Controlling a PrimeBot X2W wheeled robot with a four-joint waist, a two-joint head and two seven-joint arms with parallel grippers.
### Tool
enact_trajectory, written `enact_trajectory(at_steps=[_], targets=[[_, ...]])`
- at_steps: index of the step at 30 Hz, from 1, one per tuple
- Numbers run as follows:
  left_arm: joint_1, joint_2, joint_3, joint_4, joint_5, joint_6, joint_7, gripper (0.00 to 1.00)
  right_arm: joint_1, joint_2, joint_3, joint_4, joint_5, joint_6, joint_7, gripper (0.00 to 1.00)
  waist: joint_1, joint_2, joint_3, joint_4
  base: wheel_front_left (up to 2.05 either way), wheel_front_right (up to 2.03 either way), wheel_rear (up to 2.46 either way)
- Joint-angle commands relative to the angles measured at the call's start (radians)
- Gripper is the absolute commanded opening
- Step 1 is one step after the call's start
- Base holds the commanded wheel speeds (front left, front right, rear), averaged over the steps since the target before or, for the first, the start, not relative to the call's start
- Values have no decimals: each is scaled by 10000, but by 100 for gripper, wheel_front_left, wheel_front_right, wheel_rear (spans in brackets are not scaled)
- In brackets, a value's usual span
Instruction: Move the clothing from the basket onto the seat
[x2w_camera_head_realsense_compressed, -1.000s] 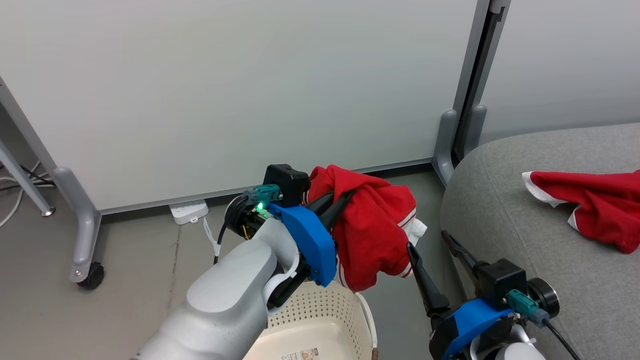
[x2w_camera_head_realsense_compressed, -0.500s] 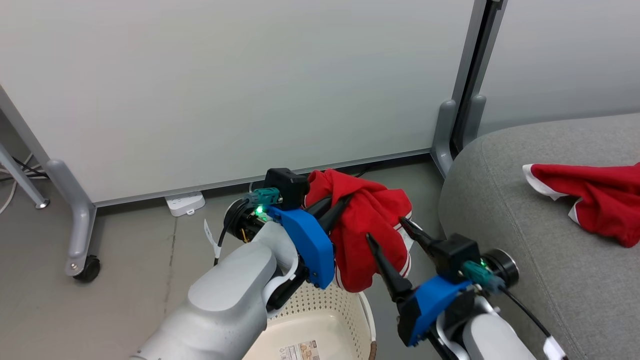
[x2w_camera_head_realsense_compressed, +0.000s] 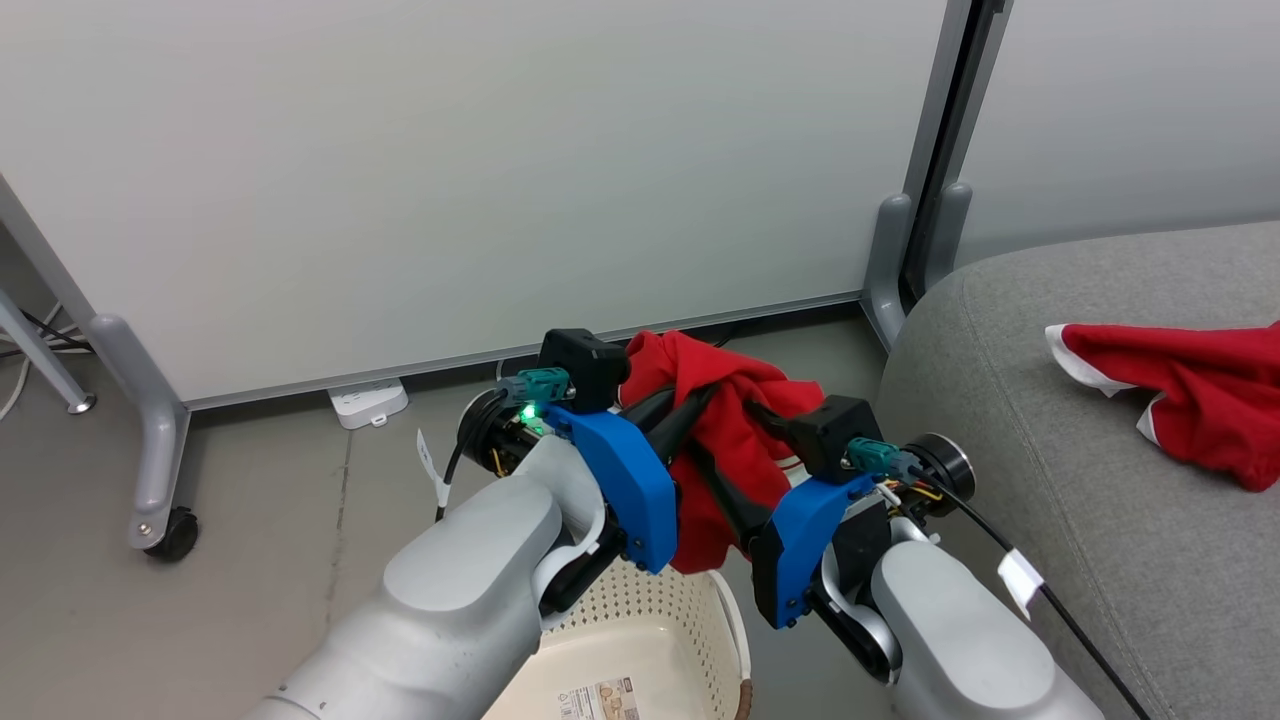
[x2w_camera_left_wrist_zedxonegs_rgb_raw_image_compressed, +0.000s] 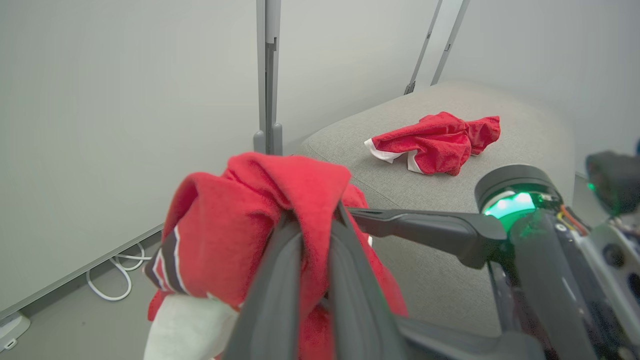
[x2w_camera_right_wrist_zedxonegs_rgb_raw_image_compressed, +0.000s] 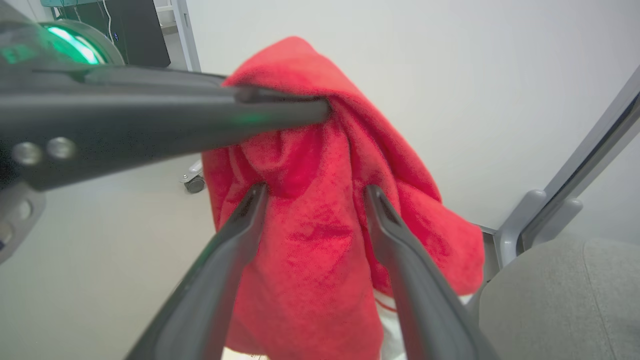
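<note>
A: red garment (x2w_camera_head_realsense_compressed: 735, 430) — likely soft, light, floppy. Hangs just above the basket (x2w_camera_head_realsense_compressed: 650, 612), beside the seat (x2w_camera_head_realsense_compressed: 1000, 420); second garment (x2w_camera_head_realsense_compressed: 1190, 400) lies on the seat.
B: left end effector (x2w_camera_left_wrist_zedxonegs_rgb_raw_image_compressed: 316, 220) pinches a top fold, fingers pressed together. Right end effector (x2w_camera_right_wrist_zedxonegs_rgb_raw_image_compressed: 312, 192) spread, straddling the drape — best bite there. Forearms converge, fingers nearly level.

basket (x2w_camera_head_realsense_compressed: 650, 622) cut by bottom edge, second garment (x2w_camera_head_realsense_compressed: 1200, 400) cut at right edge
</note>
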Motion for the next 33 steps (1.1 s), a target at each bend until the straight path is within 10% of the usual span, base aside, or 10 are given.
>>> enact_trajectory(at_steps=[1, 10, 12, 33], targets=[[-145, 17, -24, -40, -86, -35, -56, 0, -238, 52, 103, 248, 160, -3, -13, 100, -1, 0, 0, 5, 0, 0, 0], [-334, 16, -379, -185, -487, -35, -141, 0, -1185, 122, 1288, 2039, 1336, -3, -85, 100, -1, 0, 54, 41, 0, 0, 0], [-367, 15, -461, -185, -555, -35, -163, 0, -1374, 124, 1526, 2368, 1528, -3, -152, 0, -1, 0, 57, 58, 0, 0, 0], [-500, 18, -972, 345, -1032, -34, -487, 0, -2104, 135, 2836, 3724, 2877, -3, -1291, 0, -1, 0, -27, -33, 0, 0, 0]])
